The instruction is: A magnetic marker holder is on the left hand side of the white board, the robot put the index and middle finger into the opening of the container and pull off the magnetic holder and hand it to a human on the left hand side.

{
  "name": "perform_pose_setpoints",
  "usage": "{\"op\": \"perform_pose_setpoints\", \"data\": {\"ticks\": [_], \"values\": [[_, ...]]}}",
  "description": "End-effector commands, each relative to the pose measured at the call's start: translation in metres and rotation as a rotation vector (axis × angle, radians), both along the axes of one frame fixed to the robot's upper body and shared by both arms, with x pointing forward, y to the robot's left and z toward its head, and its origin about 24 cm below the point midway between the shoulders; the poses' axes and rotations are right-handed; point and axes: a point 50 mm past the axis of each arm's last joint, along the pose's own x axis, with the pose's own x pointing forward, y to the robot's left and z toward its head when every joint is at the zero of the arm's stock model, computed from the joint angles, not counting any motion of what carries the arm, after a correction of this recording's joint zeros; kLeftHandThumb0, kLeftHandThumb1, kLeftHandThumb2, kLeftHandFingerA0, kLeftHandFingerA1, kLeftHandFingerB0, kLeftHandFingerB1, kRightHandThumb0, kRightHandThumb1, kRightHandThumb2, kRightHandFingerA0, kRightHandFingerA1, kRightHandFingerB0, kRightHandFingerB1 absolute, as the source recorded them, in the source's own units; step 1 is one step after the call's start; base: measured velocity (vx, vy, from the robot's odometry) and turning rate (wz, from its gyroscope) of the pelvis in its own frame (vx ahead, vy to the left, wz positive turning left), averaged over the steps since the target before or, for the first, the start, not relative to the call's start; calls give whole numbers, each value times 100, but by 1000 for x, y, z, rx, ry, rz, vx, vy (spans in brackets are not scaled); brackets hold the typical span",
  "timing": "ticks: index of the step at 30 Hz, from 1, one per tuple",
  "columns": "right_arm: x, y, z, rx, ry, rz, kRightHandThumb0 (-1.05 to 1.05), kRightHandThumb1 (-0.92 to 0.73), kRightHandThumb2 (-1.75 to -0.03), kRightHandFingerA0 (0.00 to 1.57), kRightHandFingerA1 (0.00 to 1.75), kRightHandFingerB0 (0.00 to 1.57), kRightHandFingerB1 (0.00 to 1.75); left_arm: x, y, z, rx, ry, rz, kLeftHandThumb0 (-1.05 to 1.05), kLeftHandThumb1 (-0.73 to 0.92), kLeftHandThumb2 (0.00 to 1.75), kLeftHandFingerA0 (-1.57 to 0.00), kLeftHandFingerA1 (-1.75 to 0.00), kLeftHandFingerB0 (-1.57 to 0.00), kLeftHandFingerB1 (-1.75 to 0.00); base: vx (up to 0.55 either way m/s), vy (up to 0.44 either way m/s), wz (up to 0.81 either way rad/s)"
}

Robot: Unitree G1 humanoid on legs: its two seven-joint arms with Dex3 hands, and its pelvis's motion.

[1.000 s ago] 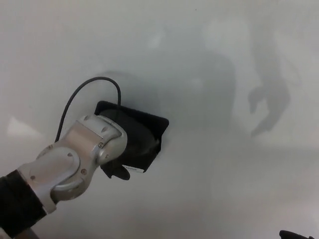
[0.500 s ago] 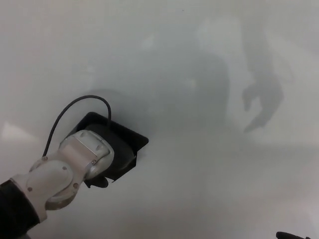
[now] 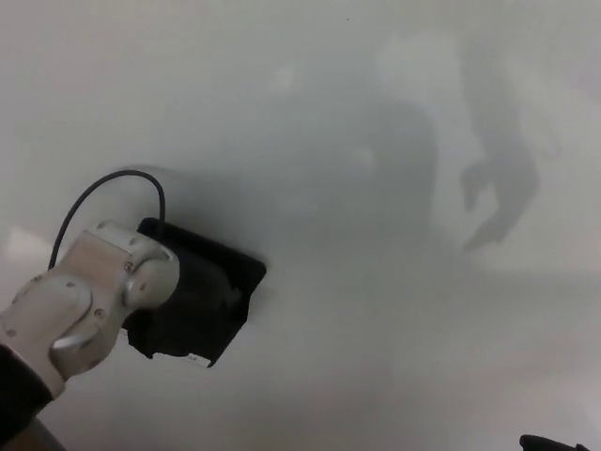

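The black magnetic marker holder (image 3: 228,279) is a box-shaped container against the whiteboard (image 3: 376,366), low on the left of the head view. My left hand (image 3: 160,315) comes in from the lower left behind its silver wrist (image 3: 80,305). Its black fingers reach into the holder's opening and hold it. Fingers and holder are both black, so the exact grip is hard to make out. Of my right hand only a black tip (image 3: 554,443) shows at the bottom right corner.
A thin black cable (image 3: 99,185) loops up from the left wrist over the board. Grey shadows of an arm and hand (image 3: 498,188) fall on the board at the upper right. No person shows in the view.
The left hand and the holder have moved together to the left and slightly down across the board. The right hand's tip has stayed in place.
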Motion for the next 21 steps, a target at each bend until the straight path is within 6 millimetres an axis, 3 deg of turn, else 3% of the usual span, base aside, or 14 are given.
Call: {"op": "perform_pose_setpoints", "data": {"ticks": [1,2,3,13,14,15,17,21], "values": [[2,-2,0,-2,6,-13,-38,-69,-61,82,50,75,48,-2,24,0,-189,299,215,-21,58,93,-61,-147,-64,-146,0,0,10],[2,-2,0,-2,4,-11,-38,-69,-61,82,50,75,48,-1,23,2,-219,322,245,-21,58,93,-61,-147,-64,-146,0,0,8],[4,-2,1,3,-1,-13,-39,-68,-61,83,50,76,48,-1,23,5,-289,365,243,-17,62,96,-68,-167,-62,-156,0,0,8],[10,-4,4,2,-21,-26,-38,-68,-61,84,50,77,48,-1,24,14,-360,411,231,-17,64,90,-63,-167,-55,-157,0,0,0],[11,-4,5,-4,-22,-24,-37,-69,-61,84,50,77,49,-1,24,14,-371,419,242,-16,67,84,-62,-170,-51,-158,0,0,0],[12,-4,5,-6,-23,-21,-38,-69,-61,84,50,77,48,-1,24,14,-390,430,262,-19,72,74,-48,-174,-50,-152,0,0,0],[12,-4,5,-3,-23,-20,-40,-69,-61,83,50,77,48,-2,24,14,-424,449,272,-15,70,77,-46,-174,-51,-148,0,0,0],[11,-4,5,2,-26,-20,-38,-70,-61,80,50,74,48,-10,27,9,-653,569,358,-6,68,85,-58,-175,-63,-138,0,0,0]]}}
